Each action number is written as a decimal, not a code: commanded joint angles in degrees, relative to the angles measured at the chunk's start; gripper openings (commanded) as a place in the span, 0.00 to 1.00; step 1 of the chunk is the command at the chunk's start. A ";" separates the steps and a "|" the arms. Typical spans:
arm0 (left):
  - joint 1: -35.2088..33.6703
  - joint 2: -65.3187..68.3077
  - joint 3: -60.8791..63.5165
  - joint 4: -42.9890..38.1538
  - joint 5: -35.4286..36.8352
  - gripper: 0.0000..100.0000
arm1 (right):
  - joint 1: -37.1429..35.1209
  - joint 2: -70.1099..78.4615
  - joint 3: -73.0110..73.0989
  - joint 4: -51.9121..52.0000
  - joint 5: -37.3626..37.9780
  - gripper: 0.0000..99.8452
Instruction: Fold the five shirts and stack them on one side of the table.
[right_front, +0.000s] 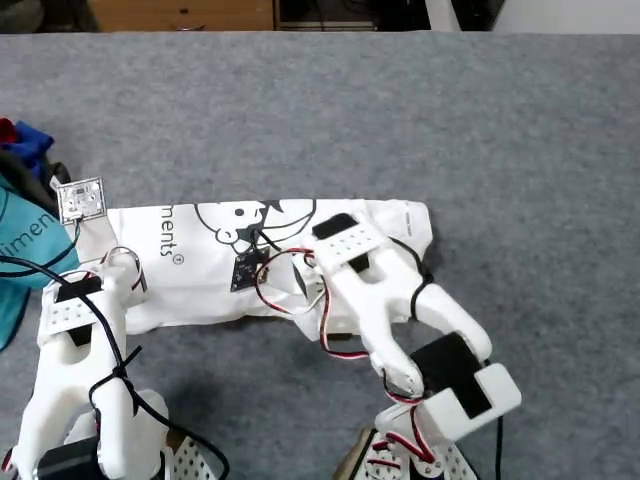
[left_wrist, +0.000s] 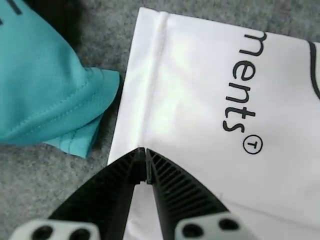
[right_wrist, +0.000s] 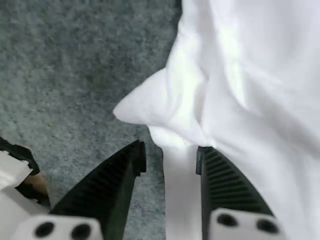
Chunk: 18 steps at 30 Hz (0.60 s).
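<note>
The grey surface (right_front: 400, 110) lies bare across the upper half of the high view and down its right side. The white shirt (right_front: 190, 270) spans the middle. A teal shirt (right_front: 15, 255) crowds the left edge, leaving a narrow grey gap between them. The left arm (right_front: 75, 350) and right arm (right_front: 375, 300) block the lower frame.

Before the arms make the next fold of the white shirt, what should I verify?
1. Left end effector shut at the edge of the white printed fabric shirt: ok.
2. It pinches cloth: cannot tell.
3. Right end effector closed on the shirt: not ok, open around cloth.
4. Teal fabric shirt off the white one: ok.
5. Cloth smooth by the right end effector: not ok, bunched.
</note>
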 joint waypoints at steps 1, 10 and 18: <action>0.62 -1.54 -0.18 -0.79 -0.18 0.02 | -0.31 4.79 -1.10 -2.02 -0.70 0.21; 0.62 -1.36 -0.26 -0.79 -0.26 0.02 | 5.32 5.23 -3.56 -2.20 -0.70 0.01; 0.62 -1.10 -0.35 -0.79 -0.35 0.02 | 7.87 4.97 -8.40 2.90 -0.79 0.01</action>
